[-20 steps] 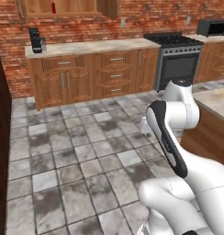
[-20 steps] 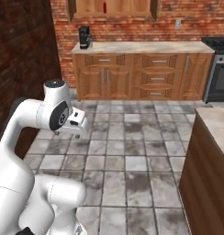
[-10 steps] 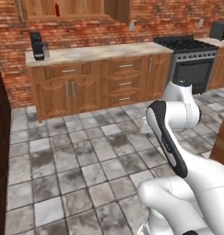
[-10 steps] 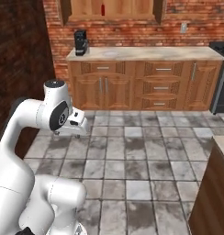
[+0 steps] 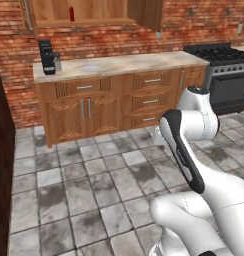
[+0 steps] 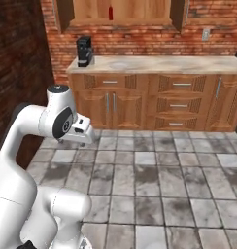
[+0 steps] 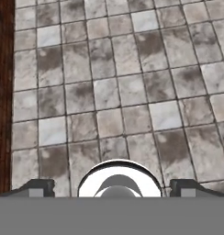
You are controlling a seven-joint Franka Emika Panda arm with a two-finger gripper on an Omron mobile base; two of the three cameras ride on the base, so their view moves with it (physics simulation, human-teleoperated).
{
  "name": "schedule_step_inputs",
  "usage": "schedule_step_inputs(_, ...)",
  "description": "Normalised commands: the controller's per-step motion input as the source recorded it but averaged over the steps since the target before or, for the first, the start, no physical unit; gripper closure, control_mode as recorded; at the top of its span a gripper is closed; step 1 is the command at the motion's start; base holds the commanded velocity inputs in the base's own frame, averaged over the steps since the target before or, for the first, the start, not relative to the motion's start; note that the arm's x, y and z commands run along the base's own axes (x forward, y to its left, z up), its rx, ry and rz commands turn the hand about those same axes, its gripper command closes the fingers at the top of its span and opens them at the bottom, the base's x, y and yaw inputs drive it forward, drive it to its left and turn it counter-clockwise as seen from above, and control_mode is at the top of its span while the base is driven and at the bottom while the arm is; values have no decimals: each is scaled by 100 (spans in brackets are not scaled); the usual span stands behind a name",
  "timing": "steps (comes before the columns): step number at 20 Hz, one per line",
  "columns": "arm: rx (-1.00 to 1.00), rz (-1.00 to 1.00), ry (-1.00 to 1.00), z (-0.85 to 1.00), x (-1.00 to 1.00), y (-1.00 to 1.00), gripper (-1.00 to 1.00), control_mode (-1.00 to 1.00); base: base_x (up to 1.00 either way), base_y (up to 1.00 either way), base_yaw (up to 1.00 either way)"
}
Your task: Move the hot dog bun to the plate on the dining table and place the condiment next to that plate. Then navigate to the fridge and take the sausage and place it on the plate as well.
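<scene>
Quick look at this one. The end effector (image 7: 114, 187) is spread wide with nothing between the fingertips (image 7: 38, 187). It's pointing down at the floor (image 7: 109, 92), which is grey mottled tile with some darker and some paler squares. In the hand view a dark wood strip (image 7: 2, 92) runs down the left edge of that floor.

From the base cameras, the arm (image 5: 186, 150) is folded up over open floor, well apart from the tabletop (image 5: 119, 65). That's the beige stone one on the wooden cabinets (image 6: 154, 104) against the brick wall (image 5: 194, 20). The cabinets have a pair of doors and a stack of drawers with silver handles.

The condiment (image 5: 71, 13) looks to be the little red bottle standing upright on the open wooden shelf (image 5: 84, 22) above that tabletop. It's too small to make out the cap, so I can't say more than that.

A black coffee machine (image 5: 46, 57) sits at the left end of the tabletop, below the shelf and off to the bottle's left. A dark stove (image 5: 221, 75) stands just beside the cabinets on the right in the left base view. There's a wall outlet (image 6: 206, 34) on the brick in the right base view. A dark brown wall (image 6: 18, 73) closes off the left side.
</scene>
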Motion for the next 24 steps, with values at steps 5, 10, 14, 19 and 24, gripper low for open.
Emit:
schedule_step_inputs(5,0,0,0,0,0,0,-100,100,100,0,17)
schedule_step_inputs(10,0,0,0,0,0,0,-100,100,100,-8,13)
schedule_step_inputs(14,0,0,0,0,0,0,-100,100,100,-26,7)
schedule_step_inputs(19,0,0,0,0,0,0,-100,100,100,-40,9)
schedule_step_inputs(24,0,0,0,0,0,0,-100,100,100,-44,13)
